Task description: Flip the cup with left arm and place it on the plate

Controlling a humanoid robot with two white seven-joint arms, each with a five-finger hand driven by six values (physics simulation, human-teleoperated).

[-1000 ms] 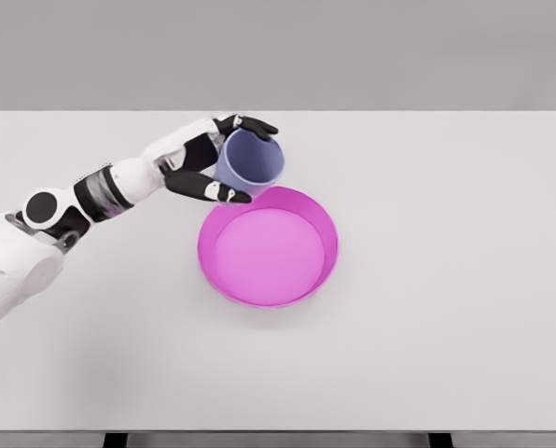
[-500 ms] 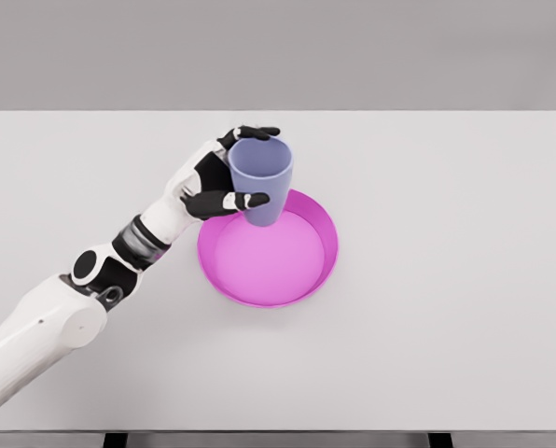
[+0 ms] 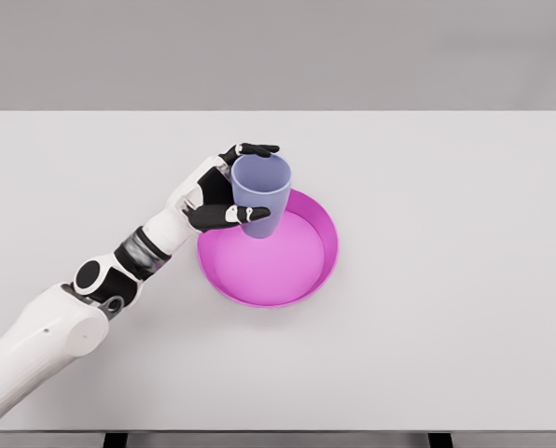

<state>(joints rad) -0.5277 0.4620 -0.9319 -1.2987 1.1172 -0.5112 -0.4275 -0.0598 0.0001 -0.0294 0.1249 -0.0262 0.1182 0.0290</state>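
While one cup [image 3: 260,194] and one plate [image 3: 306,280] are showing near the middle of the frame, the left hand [image 3: 213,194] is gripping the cup. Its fingers [image 3: 257,148] are wrapping around the sides. That cup is pale purple, standing upright with its mouth up, hanging over the pink plate's upper left rim on the table [image 3: 446,233].

The plate [image 3: 268,249] is set on the tabletop [image 3: 446,280], a little left of its middle. The cup [image 3: 259,194] is held upright, mouth up, over the plate's rear left rim, gripped from the left by the left hand [image 3: 215,193], whose arm is stretched in from the lower left. Whether the cup's base touches the plate cannot be made out.
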